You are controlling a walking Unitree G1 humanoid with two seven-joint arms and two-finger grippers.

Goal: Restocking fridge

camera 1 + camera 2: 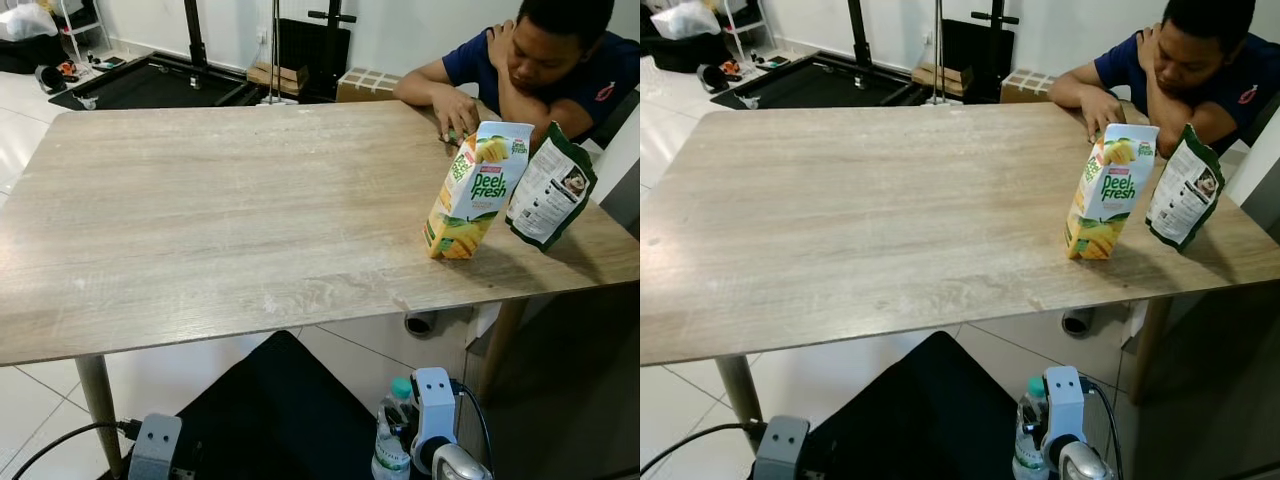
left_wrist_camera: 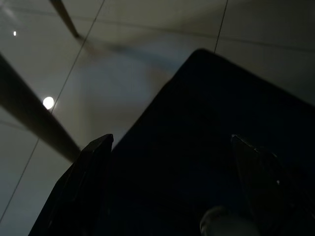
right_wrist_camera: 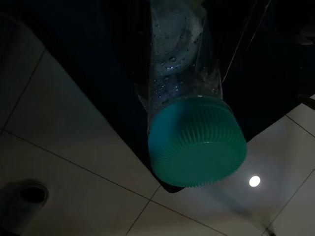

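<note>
The right gripper [image 1: 400,440] hangs low below the table [image 1: 220,220] edge, closed around a clear water bottle [image 3: 184,73] with a teal cap [image 3: 197,142]. Up and ahead of this gripper, on the tabletop, a juice carton [image 1: 475,190] stands upright, with a dark pouch [image 1: 550,185] just beside it. Beyond both, a person [image 1: 540,60] leans on the far edge, one hand [image 1: 455,110] near the carton. The left gripper [image 2: 172,187] hangs idle over a dark mat [image 1: 280,410], fingers [image 2: 83,191] spread apart.

Home dining area; wooden table [image 1: 230,220], tiled floor [image 1: 30,110]
</note>
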